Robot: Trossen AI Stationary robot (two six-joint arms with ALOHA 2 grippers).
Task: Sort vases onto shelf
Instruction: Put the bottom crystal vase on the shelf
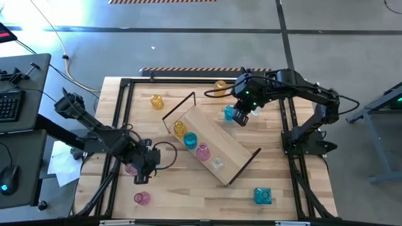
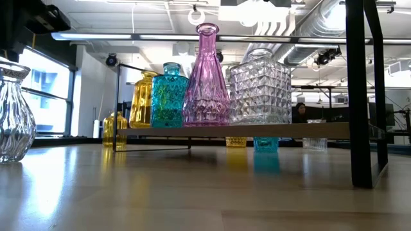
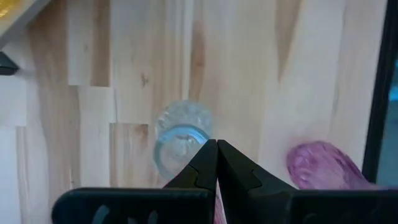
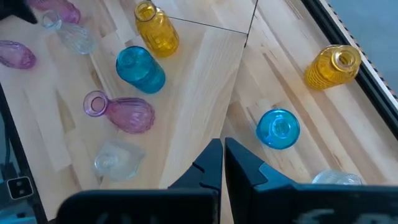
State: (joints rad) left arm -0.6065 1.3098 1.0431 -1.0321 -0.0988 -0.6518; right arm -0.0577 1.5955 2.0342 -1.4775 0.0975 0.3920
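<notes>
4 faceted glass vases stood on the pale wood shelf. Left tool closed above a clear vase; right tool closed, empty.

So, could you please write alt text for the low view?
Four glass vases stand in a row on a raised wooden shelf: amber, teal, a tall pink one and a clear square one. A clear ribbed vase stands on the table at left.

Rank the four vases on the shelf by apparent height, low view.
Largest to smallest:
1. pink vase
2. clear faceted vase
3. teal vase
4. amber vase

Teal and amber look close; amber stands farther along the shelf, so that order is unsure.
</notes>
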